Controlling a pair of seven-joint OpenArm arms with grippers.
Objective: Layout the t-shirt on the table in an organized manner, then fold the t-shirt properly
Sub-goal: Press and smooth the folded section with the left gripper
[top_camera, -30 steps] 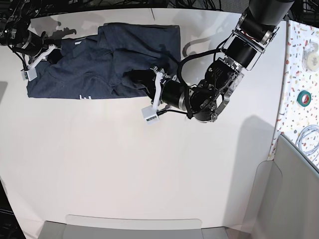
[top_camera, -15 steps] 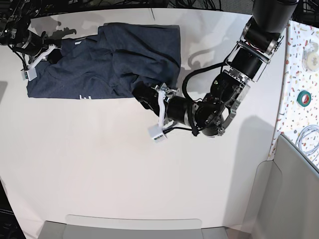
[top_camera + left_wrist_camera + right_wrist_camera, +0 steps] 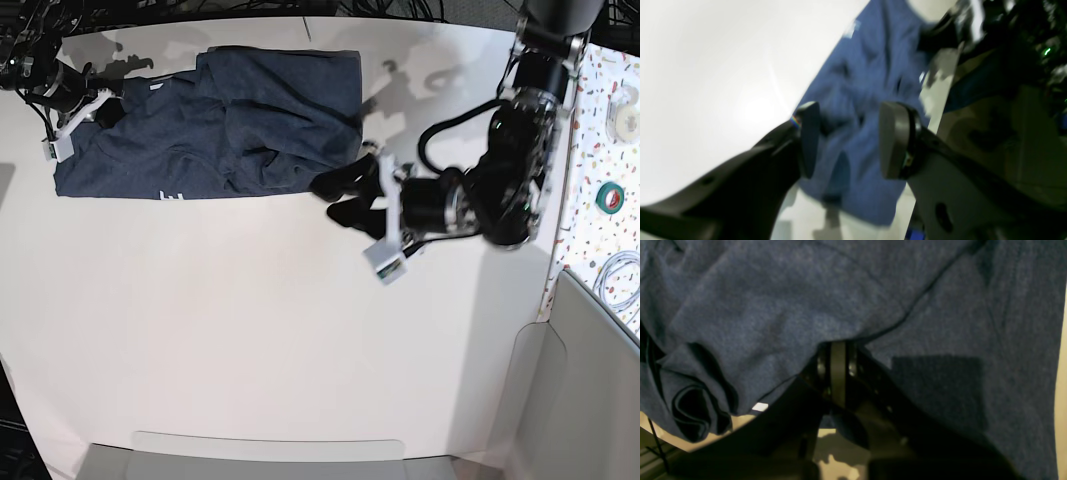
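My left end effector (image 3: 340,199) was spread just off the t-shirt (image 3: 230,130), right end effector (image 3: 837,355) pinching cloth; I'd regrip hem low on table (image 3: 250,330).

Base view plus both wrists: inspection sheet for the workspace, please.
Surface: white table, mostly bare.
Job's things: t-shirt bunched and wrinkled at the far edge, not laid flat; part of the white lettering shows at its near hem.
Clutter: green tape roll, white roll on the speckled strip.
Grippers: left gripper open, empty, just off the shirt's corner; right gripper shut on the shirt's edge.
Cables: coil on the strip; wiring along the left arm.
Surroundings: grey bins at the near and side edges.
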